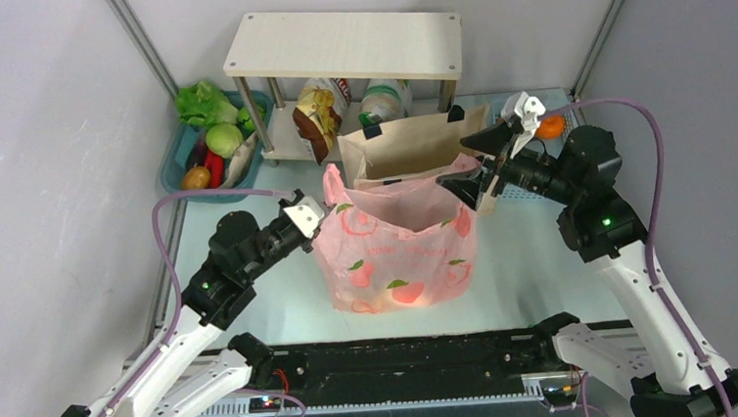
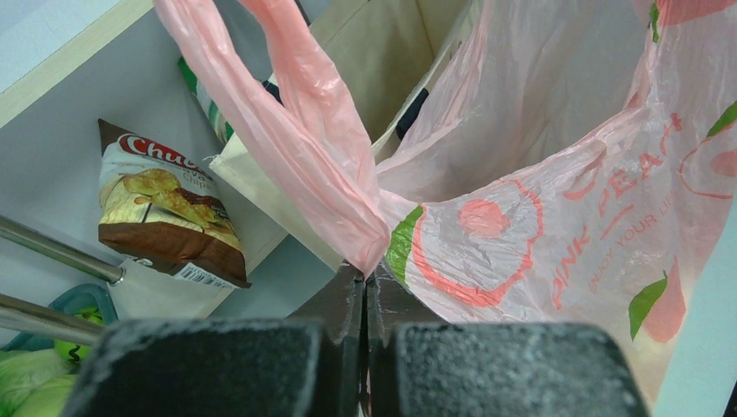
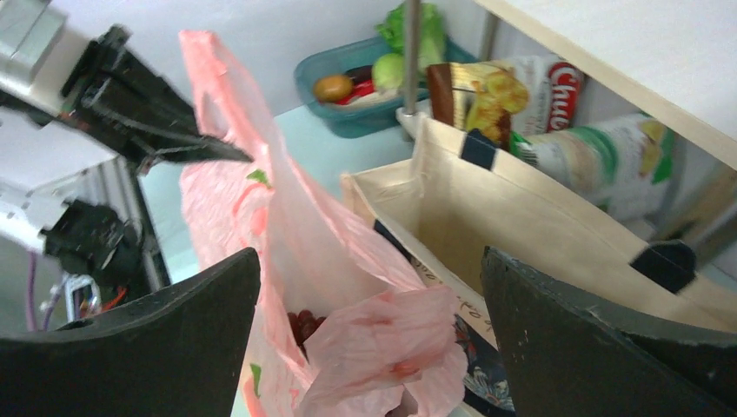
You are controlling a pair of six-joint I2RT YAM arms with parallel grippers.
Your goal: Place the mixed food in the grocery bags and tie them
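The pink peach-print grocery bag (image 1: 398, 260) stands open at mid-table. My left gripper (image 1: 319, 218) is shut on its left handle (image 2: 304, 130), pinching the plastic at the fingertips (image 2: 365, 276). My right gripper (image 1: 475, 167) is open, its fingers either side of the bag's crumpled right handle (image 3: 395, 343) without closing on it. Dark red grapes (image 3: 304, 326) lie inside the pink bag. The beige tote (image 1: 418, 146) stands open just behind it, also seen as the tote (image 3: 487, 208). A crisp packet (image 2: 165, 208) leans under the shelf.
A wooden shelf (image 1: 344, 43) stands at the back with snack packets (image 1: 321, 114) beneath it. A teal basket (image 1: 177, 153) of vegetables sits at the back left. An orange item (image 1: 552, 126) lies behind the right gripper.
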